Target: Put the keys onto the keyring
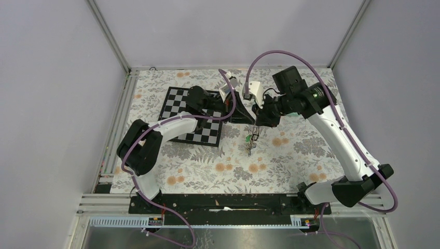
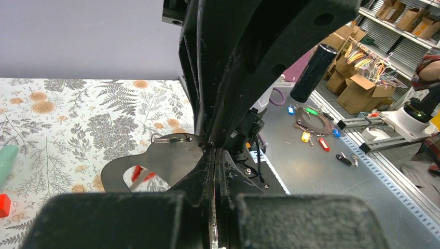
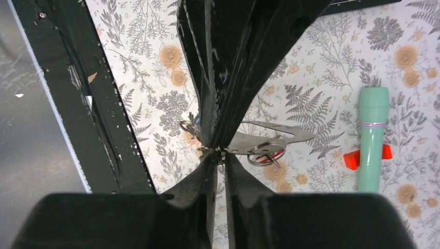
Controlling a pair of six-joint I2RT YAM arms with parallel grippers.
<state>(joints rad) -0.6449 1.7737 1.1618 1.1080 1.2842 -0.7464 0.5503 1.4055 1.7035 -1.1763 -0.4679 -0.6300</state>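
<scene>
Above mid-table, left gripper (image 2: 214, 151) pinched together, right gripper (image 3: 218, 153) unclear; threading keys (image 1: 250, 148) onto keyring (image 2: 171, 138), next needs fine alignment.

keys (image 1: 251, 146) in one bunch at mid-table (image 1: 290, 166) (green tag visible); keyring (image 2: 175, 139) a thin grey wire loop.

Floral tabletop (image 1: 290, 161), black-and-white checkerboard (image 1: 176, 104) lying flat at far left. Teal tube (image 3: 373, 129) resting on the flowers, red piece (image 3: 352, 159) showing either side. Off the tabletop, cardboard boxes (image 2: 360, 93).
</scene>
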